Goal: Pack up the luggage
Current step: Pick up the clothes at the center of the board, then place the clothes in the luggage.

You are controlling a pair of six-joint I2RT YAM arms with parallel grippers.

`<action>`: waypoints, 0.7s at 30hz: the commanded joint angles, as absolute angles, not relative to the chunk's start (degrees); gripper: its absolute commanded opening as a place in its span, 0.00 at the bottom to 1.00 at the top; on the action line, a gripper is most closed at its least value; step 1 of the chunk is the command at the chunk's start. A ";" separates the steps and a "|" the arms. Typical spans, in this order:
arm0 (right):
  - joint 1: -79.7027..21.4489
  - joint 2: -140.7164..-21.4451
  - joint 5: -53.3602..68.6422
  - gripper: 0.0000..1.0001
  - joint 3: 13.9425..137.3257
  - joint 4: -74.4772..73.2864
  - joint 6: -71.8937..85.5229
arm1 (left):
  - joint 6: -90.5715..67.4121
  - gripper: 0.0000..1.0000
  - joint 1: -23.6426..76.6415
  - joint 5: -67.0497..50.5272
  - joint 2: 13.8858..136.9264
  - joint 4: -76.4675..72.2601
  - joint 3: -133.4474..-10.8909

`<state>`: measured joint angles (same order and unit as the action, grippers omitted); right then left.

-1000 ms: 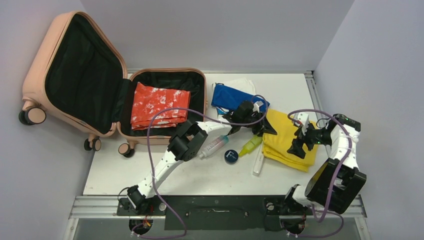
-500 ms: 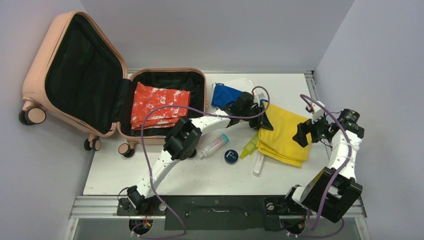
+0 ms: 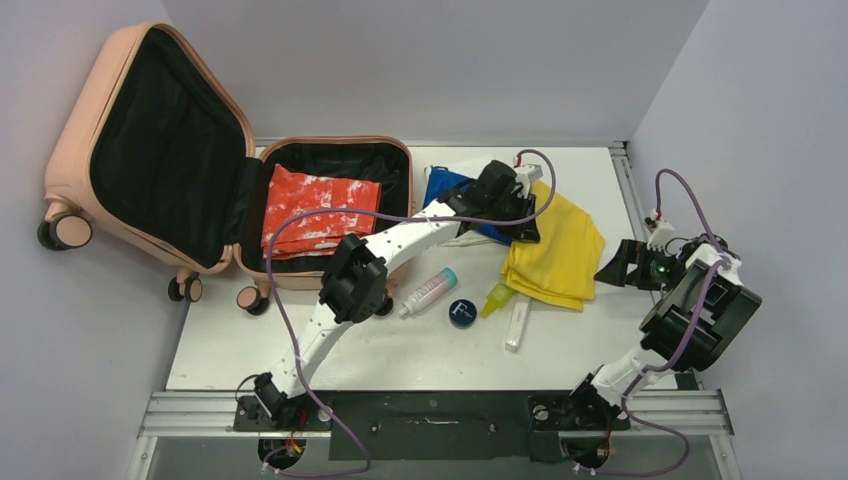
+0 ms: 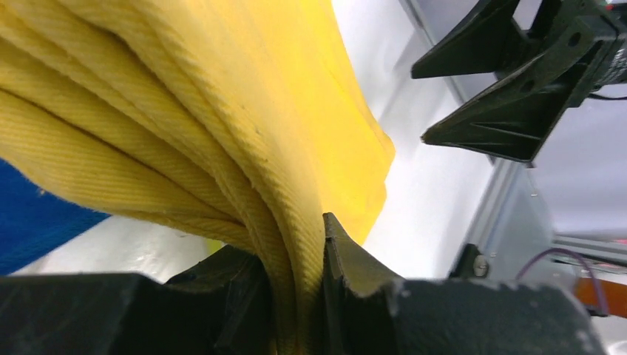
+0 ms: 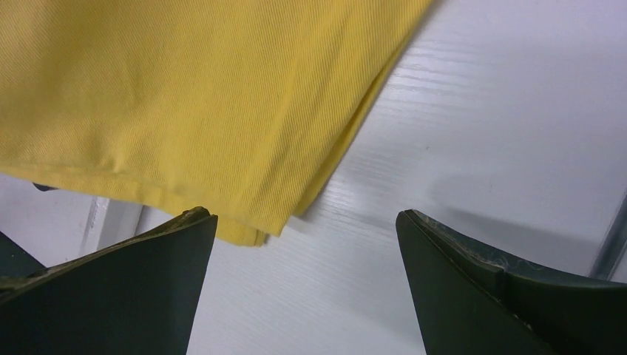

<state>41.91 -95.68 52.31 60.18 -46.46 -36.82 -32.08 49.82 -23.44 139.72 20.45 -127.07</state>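
The salmon-pink luggage (image 3: 72, 130) lies open at the back left with a folded red-and-white cloth (image 3: 318, 210) in its lower half. My left gripper (image 3: 512, 218) is shut on a folded yellow cloth (image 3: 560, 250) and holds its left edge up; the cloth fills the left wrist view (image 4: 185, 111), pinched between the fingers (image 4: 347, 259). My right gripper (image 3: 615, 270) is open and empty to the right of the yellow cloth, whose corner (image 5: 185, 111) shows above its fingertips.
A blue cloth (image 3: 447, 188) and a white cloth (image 3: 470, 166) lie behind the left gripper. A clear bottle (image 3: 428, 292), a dark round tin (image 3: 462, 313), a small yellow-green bottle (image 3: 496, 297) and a white tube (image 3: 518, 325) lie in front of it.
My left gripper has pulled the yellow cloth up and to the left, toward the luggage. My right gripper has drawn back to the right.
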 commanded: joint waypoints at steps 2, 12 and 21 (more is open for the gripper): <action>39.33 -90.18 51.88 0.97 59.42 -42.98 -35.17 | -16.84 0.00 49.40 -15.42 132.71 28.23 -135.02; 32.01 -80.98 44.27 0.96 54.86 -36.62 -32.58 | -9.74 0.00 46.23 -10.79 128.69 40.47 -137.14; 30.87 -80.08 43.40 0.96 55.13 -36.19 -32.26 | -5.75 0.00 43.36 -11.69 123.17 49.62 -137.87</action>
